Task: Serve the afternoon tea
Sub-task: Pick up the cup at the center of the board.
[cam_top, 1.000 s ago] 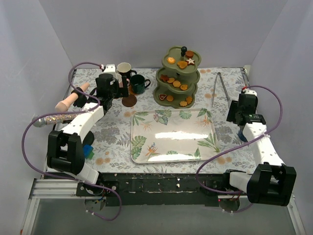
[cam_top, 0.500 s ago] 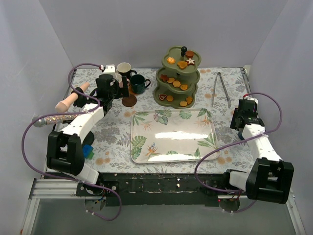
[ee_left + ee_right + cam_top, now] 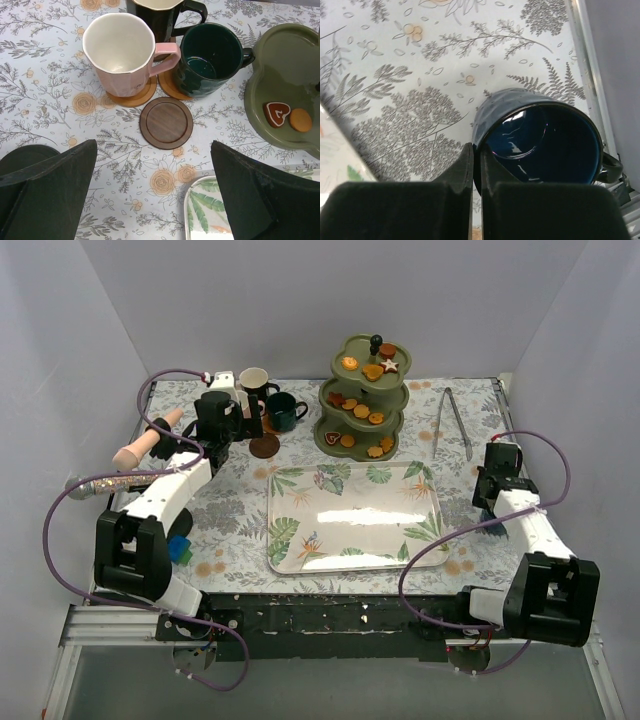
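In the right wrist view my right gripper (image 3: 477, 150) is shut on the rim of the blue mug (image 3: 540, 135), one finger inside and one outside; the mug stands by the table's right edge. From above, that wrist (image 3: 497, 475) hides the mug. My left gripper (image 3: 153, 155) hangs open over the cloth, just short of a bare brown coaster (image 3: 166, 123). Behind the coaster stand the pink mug (image 3: 125, 55) and green mug (image 3: 210, 57) on coasters, and a white-lined mug (image 3: 160, 12). The olive three-tier stand (image 3: 363, 400) carries biscuits, among them a heart (image 3: 276, 113).
A leaf-print tray (image 3: 355, 515) lies at the middle front. Metal tongs (image 3: 450, 420) lie at the back right. A glittery cylinder (image 3: 105, 483) and a peach-coloured object (image 3: 145, 440) lie at the left edge; a small blue thing (image 3: 180, 548) sits by the left arm's base.
The right arm has drawn back towards the near right, and its gripper has gone from open to shut on the blue mug's rim. The left arm has not moved.
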